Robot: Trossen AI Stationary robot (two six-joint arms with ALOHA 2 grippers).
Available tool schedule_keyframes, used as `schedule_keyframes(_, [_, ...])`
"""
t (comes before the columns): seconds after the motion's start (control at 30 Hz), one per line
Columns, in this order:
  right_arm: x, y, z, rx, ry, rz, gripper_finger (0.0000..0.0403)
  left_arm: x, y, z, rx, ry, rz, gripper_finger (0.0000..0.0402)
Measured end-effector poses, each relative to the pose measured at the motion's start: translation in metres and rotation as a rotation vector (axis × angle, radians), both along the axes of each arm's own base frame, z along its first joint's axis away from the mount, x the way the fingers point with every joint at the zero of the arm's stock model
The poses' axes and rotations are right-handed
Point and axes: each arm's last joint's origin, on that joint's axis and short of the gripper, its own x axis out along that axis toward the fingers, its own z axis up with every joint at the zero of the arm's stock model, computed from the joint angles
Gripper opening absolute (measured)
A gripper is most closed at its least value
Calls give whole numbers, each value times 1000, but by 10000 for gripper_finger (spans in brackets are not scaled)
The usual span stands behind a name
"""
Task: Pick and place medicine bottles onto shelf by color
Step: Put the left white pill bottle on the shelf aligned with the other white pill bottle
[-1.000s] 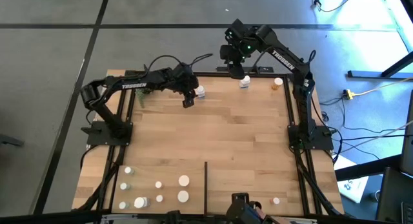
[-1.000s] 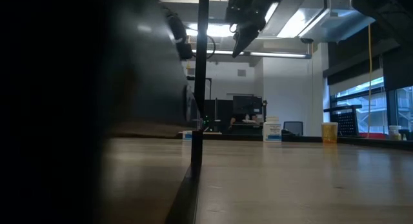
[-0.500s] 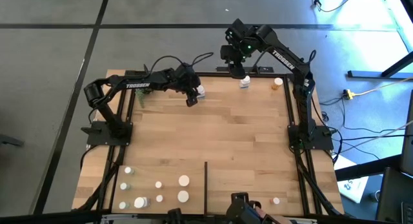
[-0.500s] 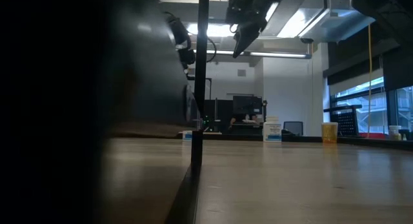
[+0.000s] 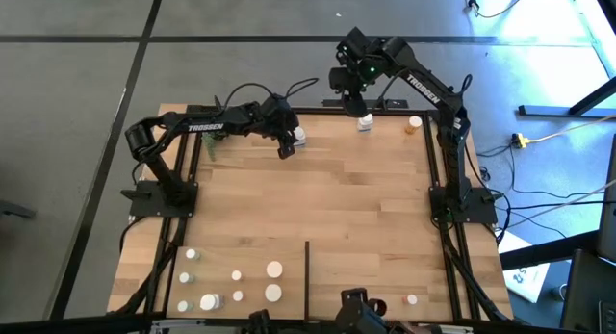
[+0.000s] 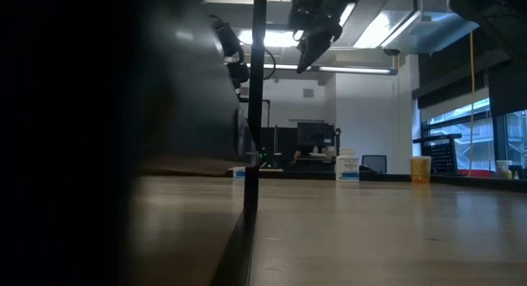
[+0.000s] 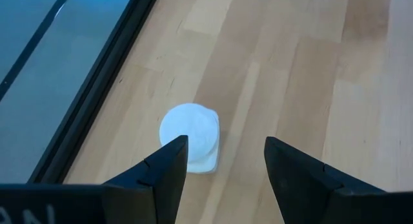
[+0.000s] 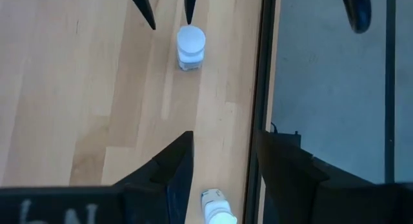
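At far edge, your left gripper (image 5: 285, 148) hangs jaws apart beside white bottle (image 5: 299, 137); right gripper (image 5: 352, 107) apart too, above another bottle (image 5: 366, 124)

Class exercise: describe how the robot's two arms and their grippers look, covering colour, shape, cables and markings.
Both arms, left and right, are dark and jointed, with white TROSSEN lettering and looping black cables. Each gripper, left and right, has two dark wedge-shaped fingers.

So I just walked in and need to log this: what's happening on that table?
Two robot arms are sorting medicine bottles. The left tool hangs open above a white bottle near the table's far edge, not gripping it. The right tool is open above another white bottle by the far rail, with an orange bottle beside it. Several bottles already stand at the near end, left of the divider strip.
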Motion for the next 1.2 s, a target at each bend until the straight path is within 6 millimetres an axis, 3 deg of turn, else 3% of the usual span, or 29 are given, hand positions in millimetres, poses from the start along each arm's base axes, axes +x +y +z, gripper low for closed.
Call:
schedule_keyframes(0.73, [1,0,0,-2,-3,2,170,-3,3,0,-68,-23,94,200])
schedule_keyframes(1.03, [1,0,0,-2,-3,2,170,-3,4,-1,-22,6,53,263])
schedule_keyframes(1.2, [1,0,0,-2,-3,2,170,0,4,-7,48,57,-2,276])
